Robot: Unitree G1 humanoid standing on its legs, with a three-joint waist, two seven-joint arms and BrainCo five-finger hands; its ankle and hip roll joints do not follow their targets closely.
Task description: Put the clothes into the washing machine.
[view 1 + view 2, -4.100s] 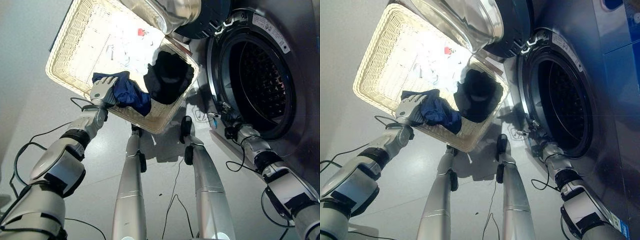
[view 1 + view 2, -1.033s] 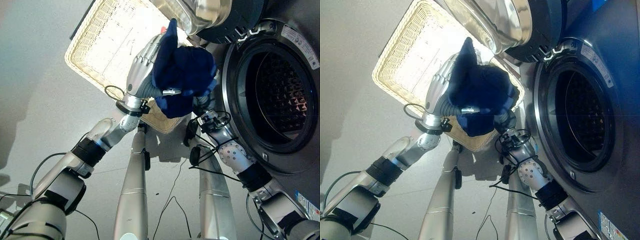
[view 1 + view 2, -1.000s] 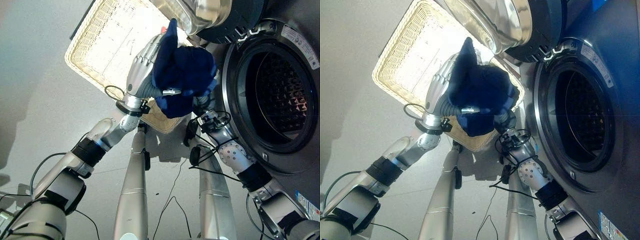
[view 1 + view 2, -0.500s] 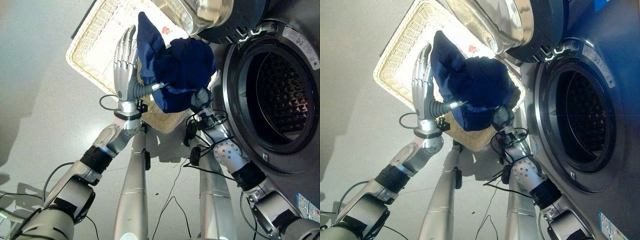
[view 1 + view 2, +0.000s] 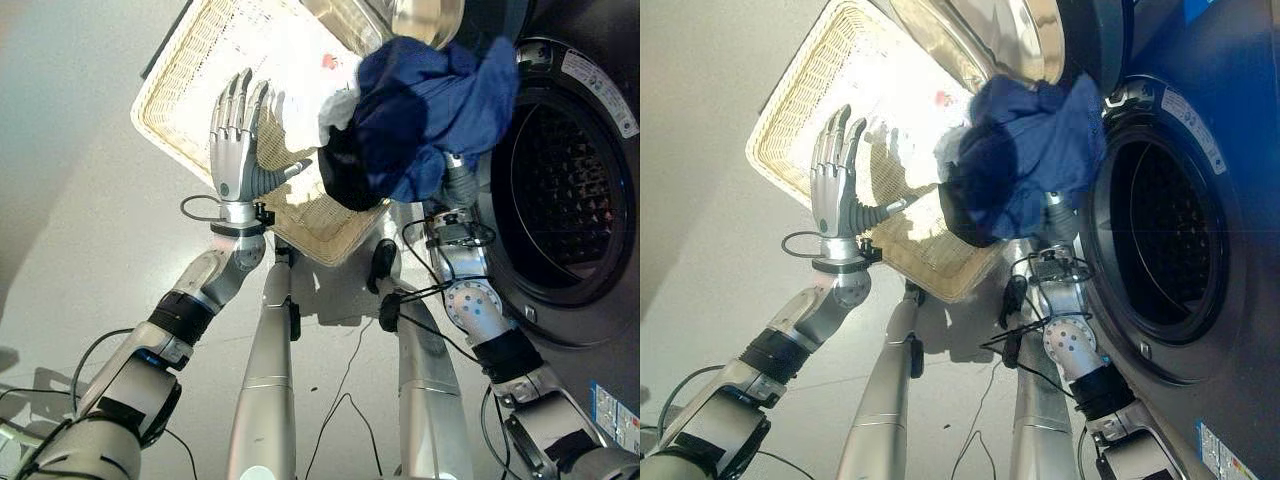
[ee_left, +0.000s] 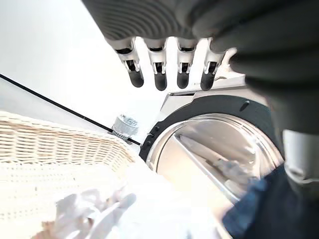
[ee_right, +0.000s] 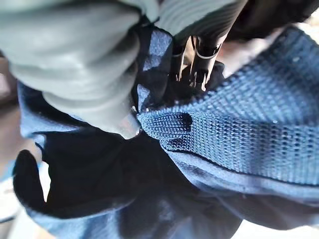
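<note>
My right hand [image 7: 94, 74] is closed on the blue garment [image 5: 430, 110]: in the right wrist view the thumb and the curled fingers [image 7: 207, 37] pinch a fold of its knitted cloth, and the rest of the cloth hangs bunched around the hand. In the left eye view the garment is held up off the floor, just beside the washing machine's round opening [image 5: 565, 190], on the side toward the wicker basket [image 5: 180, 90]. Its upper edge overlaps the rim of the opening; none of it is inside the drum [image 5: 575, 170] yet. The drum's perforated metal wall is visible through the opening.

My left hand [image 5: 238, 150] is open and holds nothing. Its fingers [image 6: 159, 74] are straight and spread, the palm is turned down, and the thumb points toward the garment. The hand hovers over the near rim of the wicker basket, apart from the garment.

The wicker basket stands on the grey floor [image 5: 70, 230], on the far side of the washing machine's open door [image 5: 430, 20] from the drum. A white cloth [image 5: 300, 95] lies in the basket. A dark garment [image 5: 345, 180] lies at the corner of the basket nearest the washing machine, partly covered by the blue garment hanging in front of it. The glass door is swung out above the basket, beside the opening.
</note>
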